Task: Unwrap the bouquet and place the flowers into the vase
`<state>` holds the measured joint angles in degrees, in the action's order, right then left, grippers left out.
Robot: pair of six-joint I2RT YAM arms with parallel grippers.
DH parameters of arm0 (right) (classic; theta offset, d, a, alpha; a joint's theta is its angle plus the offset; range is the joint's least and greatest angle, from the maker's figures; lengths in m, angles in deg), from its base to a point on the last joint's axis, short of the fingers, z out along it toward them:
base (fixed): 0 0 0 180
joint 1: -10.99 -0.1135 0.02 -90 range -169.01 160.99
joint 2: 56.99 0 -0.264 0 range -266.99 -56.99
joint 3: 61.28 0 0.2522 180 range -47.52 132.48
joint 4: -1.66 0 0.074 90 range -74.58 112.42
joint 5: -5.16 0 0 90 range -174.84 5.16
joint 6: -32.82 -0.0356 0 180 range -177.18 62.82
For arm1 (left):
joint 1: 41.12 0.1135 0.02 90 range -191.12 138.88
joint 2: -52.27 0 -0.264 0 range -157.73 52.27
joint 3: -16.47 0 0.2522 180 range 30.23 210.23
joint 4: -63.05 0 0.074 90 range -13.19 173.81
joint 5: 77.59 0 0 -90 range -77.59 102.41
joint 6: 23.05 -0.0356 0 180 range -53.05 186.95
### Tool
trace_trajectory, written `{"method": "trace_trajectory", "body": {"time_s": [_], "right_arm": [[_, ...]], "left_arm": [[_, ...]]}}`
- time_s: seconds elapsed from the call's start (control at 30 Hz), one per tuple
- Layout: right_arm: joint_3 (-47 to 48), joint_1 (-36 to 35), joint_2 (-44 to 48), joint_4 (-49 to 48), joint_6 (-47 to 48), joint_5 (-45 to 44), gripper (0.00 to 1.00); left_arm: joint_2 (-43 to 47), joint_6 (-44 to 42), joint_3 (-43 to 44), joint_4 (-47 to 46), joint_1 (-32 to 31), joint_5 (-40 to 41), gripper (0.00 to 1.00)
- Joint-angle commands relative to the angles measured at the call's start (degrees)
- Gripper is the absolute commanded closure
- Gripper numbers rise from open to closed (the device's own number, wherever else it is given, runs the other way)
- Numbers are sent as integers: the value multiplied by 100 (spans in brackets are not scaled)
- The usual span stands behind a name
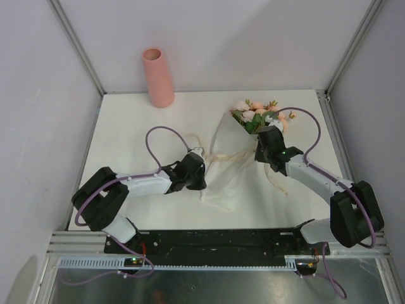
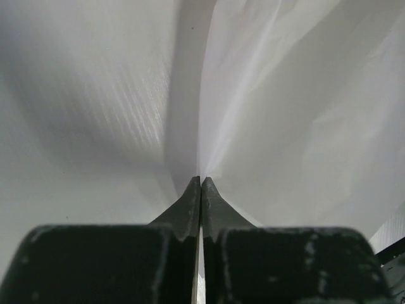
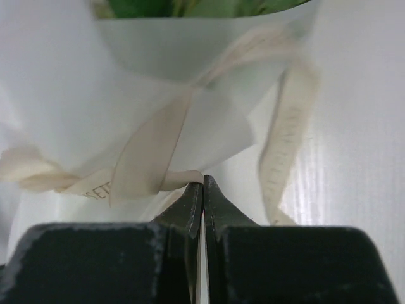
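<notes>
Right of centre on the white counter (image 1: pixel 126 120) lies the bouquet (image 1: pixel 256 117), a small bunch of pale pink roses with green leaves. Its heads point to the far right and its stems run back toward the near left. Its translucent white paper wrap (image 1: pixel 224 180) is loose and spread out flat toward the near middle. A flat cream ribbon (image 3: pixel 152 152) crosses the cone just below the leaves, with one tail trailing near-right.

Left claw (image 2: pixel 200 180): tips together, apparently pinching a fold at the paper's left edge, since creases fan out from the tips. Right claw (image 3: pixel 202 180): tips together right where the ribbon crosses the paper. Can't tell if the ribbon is actually caught.

The tall salmon-pink matte cylinder vase (image 1: pixel 158 79) stands upright at the far-left edge, well apart from everything else.

Step in hand looks like freeing the wrap. To do it well:
- Draw the two claws apart low along the counter.
- Pull the ribbon away slowly with the right claw while the left holds the paper still, as it will likely tear or slip.
- Check that the ribbon is truly undone before tugging, or the stems will drag along with it.
- Keep the pull away from the rose heads.
</notes>
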<state>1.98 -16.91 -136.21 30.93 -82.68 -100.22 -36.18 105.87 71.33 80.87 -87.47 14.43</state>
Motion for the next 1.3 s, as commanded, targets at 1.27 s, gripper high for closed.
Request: {"method": "trace_trajectory", "body": {"time_s": [1.27], "right_arm": [[2501,3823,1263,-3738,2012,-749,100]], "left_arm": [[297,487,25,487,-32,943,100]]}}
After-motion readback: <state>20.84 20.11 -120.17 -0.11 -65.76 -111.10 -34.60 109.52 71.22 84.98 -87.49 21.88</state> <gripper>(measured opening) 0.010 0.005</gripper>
